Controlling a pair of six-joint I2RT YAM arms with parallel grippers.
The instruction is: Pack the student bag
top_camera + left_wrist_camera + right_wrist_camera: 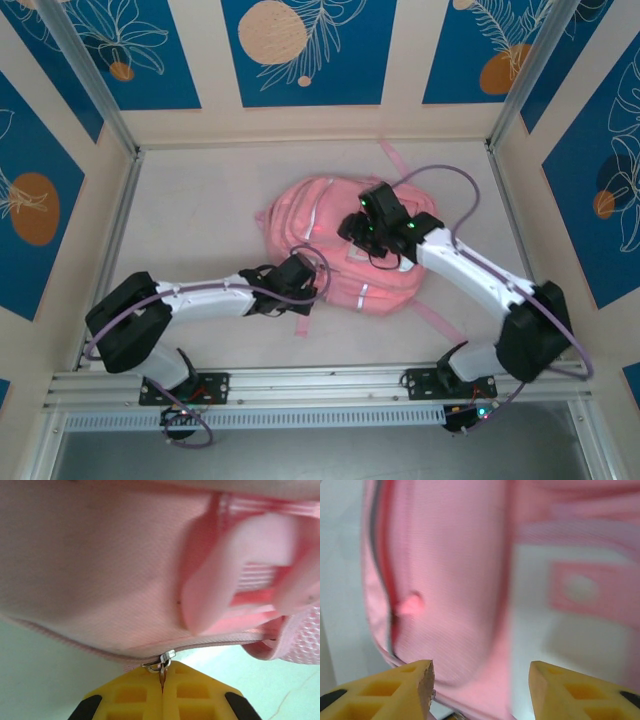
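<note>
The student bag (312,215), a large pink backpack, lies flat in the middle of the table. At its near left edge my left gripper (308,274) is shut. In the left wrist view the yellow fingers (135,695) are pressed together on the metal zipper pull (161,667) at the bag's (100,570) seam, with the left gripper (162,674) just below the zip line. My right gripper (362,232) hovers over the bag's right half. In the right wrist view the right gripper (481,674) stands open over pink fabric (450,580), with nothing between its fingers.
Pink straps trail from the bag toward the back (393,156) and the near right (436,320). Aluminium posts (120,215) and panelled walls close in the pale table (200,200) on three sides. A rail (320,380) runs along the near edge.
</note>
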